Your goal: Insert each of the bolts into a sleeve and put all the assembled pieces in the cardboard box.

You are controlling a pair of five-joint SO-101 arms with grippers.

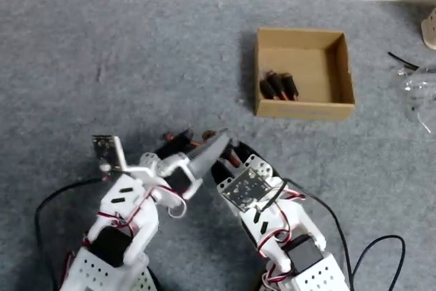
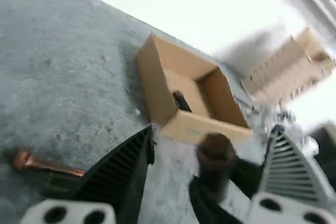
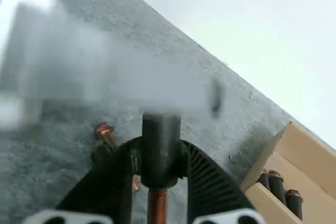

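Just left of centre on the grey tabletop [image 1: 82, 66], 1 loose copper bolt [image 2: 44, 163] lies flat. Its long axis runs across the front of your left claw [image 2: 212, 135], and its head is turned away from the box. That claw stands wide and grips nothing. Its 2 jaws sit to either side of the dark sleeve [image 3: 160, 140], and as far as you can tell they do not touch it.

At centre, your right claw [image 3: 159, 158] is clamped on that sleeve, whose long axis runs in line with the claw. A copper shank [image 3: 157, 205] shows out of the sleeve's near end, so this piece looks already mated.

To the right and farther from the arms sits the cardboard box [image 1: 303, 109], open side up. In it, 3 assembled pieces [image 1: 278, 86] lie side by side near its left wall.

Delivery likely turns on 1 relation: the box lies ahead and right of the right claw, well apart from it, and the right arm is the nearer of the 2. You would probably want the left claw out from around the sleeve first. The loose bolt looks like work for the left arm, which has it just beside its claw.
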